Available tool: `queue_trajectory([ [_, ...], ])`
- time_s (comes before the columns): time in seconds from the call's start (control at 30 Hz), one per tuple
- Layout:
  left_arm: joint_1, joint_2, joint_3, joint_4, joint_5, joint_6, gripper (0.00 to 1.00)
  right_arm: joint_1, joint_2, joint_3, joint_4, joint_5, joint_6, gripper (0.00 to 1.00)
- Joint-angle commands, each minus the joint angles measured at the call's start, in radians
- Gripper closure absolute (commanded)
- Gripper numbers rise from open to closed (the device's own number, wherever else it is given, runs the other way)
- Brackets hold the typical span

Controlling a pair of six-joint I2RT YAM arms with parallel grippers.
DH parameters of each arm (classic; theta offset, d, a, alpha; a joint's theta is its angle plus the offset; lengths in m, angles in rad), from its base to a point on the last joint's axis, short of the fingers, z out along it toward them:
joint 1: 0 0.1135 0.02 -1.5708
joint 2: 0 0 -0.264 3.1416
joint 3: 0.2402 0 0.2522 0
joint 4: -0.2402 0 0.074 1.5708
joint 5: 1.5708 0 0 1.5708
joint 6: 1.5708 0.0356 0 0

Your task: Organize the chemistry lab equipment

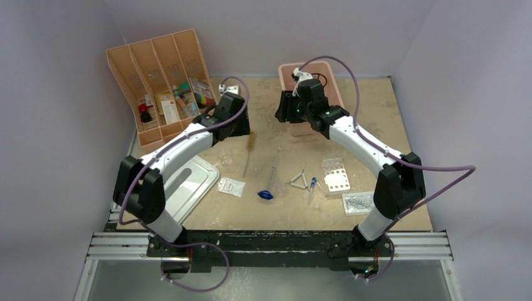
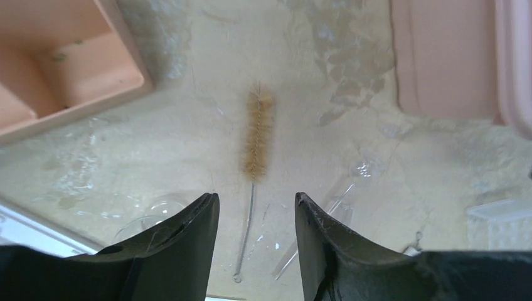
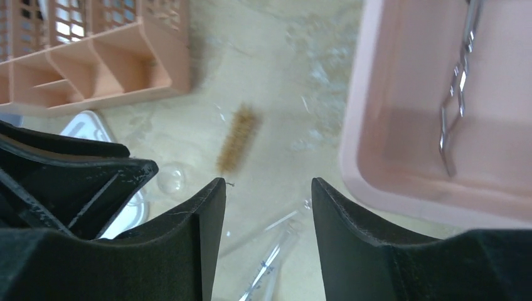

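Observation:
My left gripper (image 1: 237,125) (image 2: 256,197) is open and empty above a tan bristle brush (image 2: 259,135) (image 1: 251,142). A clear glass flask (image 2: 150,213) (image 1: 226,160) lies beside its left finger. My right gripper (image 1: 286,113) (image 3: 268,185) is open and empty over a graduated glass pipette (image 3: 276,251), beside the pink tub (image 3: 376,125) (image 1: 335,88). Metal forceps (image 3: 458,81) lie in the tub. The blue bulb (image 1: 266,194), blue-tipped dropper (image 1: 312,185), clear well rack (image 1: 334,179) and clear packets (image 1: 231,186) lie nearer the front. The black wire tripod is hidden.
The orange divided tray (image 1: 128,69) (image 2: 119,69) stands at the back left with several small items in it. A white lid or tray (image 1: 197,172) lies under the left arm. A small white triangle piece (image 1: 300,182) and a second packet (image 1: 357,202) lie at the front right.

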Motion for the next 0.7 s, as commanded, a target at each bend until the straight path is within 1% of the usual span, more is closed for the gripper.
queue_trajectory([
  [0.0, -0.011, 0.094, 0.01, 0.013, 0.039, 0.005, 0.53, -0.017, -0.091, -0.07, 0.044, 0.067, 0.123, 0.45],
  [0.1, -0.012, 0.168, 0.032, 0.014, 0.075, 0.001, 0.53, -0.017, -0.129, -0.118, 0.042, 0.088, 0.185, 0.46],
  [0.3, -0.012, 0.297, 0.083, -0.037, 0.129, -0.003, 0.56, -0.017, -0.15, -0.13, 0.025, 0.14, 0.199, 0.48],
  [0.37, -0.013, 0.333, 0.105, -0.063, 0.135, 0.004, 0.59, -0.017, -0.153, -0.132, 0.024, 0.147, 0.201, 0.49],
  [0.47, -0.012, 0.354, 0.106, -0.092, 0.14, 0.01, 0.61, -0.017, -0.161, -0.137, 0.024, 0.155, 0.201, 0.49],
  [0.57, -0.012, 0.354, 0.082, -0.086, 0.183, 0.013, 0.64, -0.017, -0.166, -0.142, 0.026, 0.171, 0.201, 0.49],
  [0.67, -0.013, 0.375, 0.091, -0.095, 0.184, 0.02, 0.68, -0.017, -0.163, -0.141, 0.034, 0.174, 0.201, 0.5],
])
